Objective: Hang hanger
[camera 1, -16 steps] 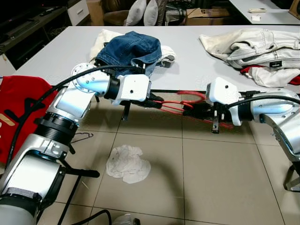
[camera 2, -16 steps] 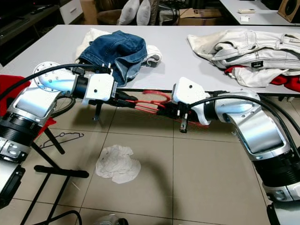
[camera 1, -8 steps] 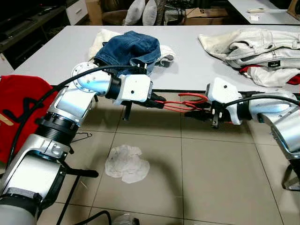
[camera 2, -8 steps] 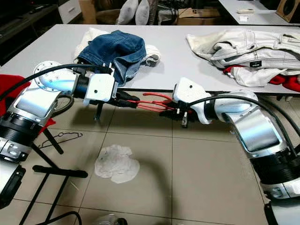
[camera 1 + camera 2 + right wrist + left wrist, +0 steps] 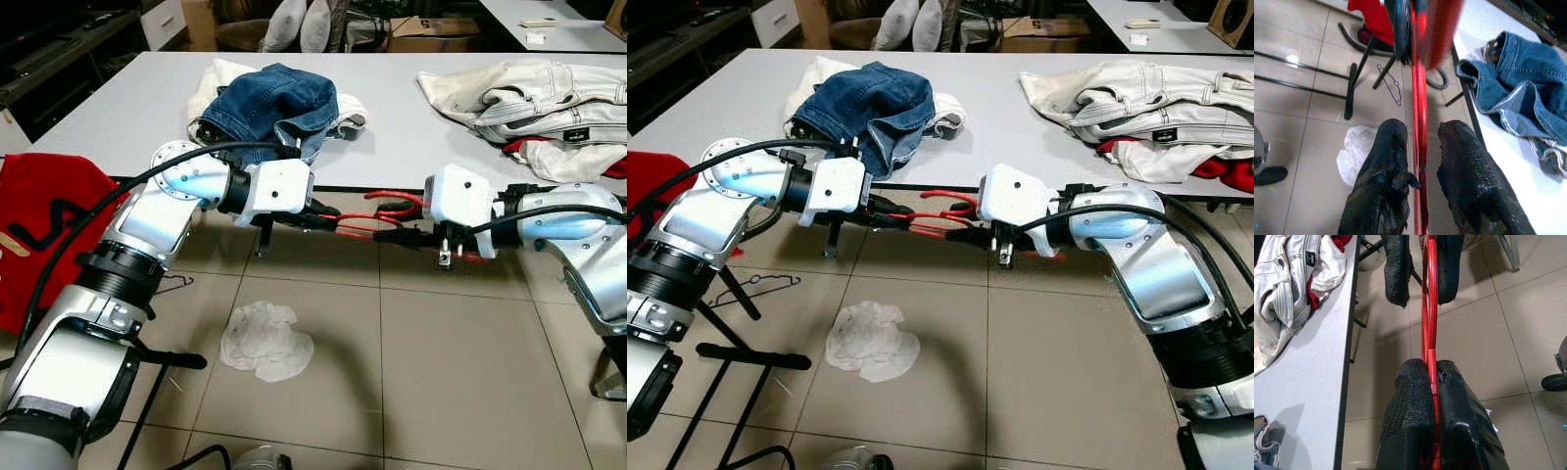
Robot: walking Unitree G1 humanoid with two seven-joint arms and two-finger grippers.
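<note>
Since one second ago, both arms have barely moved and the red hanger [image 5: 377, 217] now sits level between them, just in front of the table [image 5: 392, 137] edge and above the tiled floor. Current step, as judged: the hanger is held by the left gripper alone, not yet hung. The left gripper [image 5: 1432, 382] is clamped shut on one end of the hanger; its pads press the red wire from both sides. The right gripper [image 5: 1418, 171] straddles the other end with its fingers slightly parted; one finger touches the wire, the other stands just beside it, so its hold appears loose or released. Next move, as judged: the left gripper keeps sole hold, then the hanger travels toward the black rack [image 5: 162, 357] at the robot's left, where a red garment [image 5: 44, 225] hangs. A white cloth [image 5: 265, 341] lies on the floor below.
</note>
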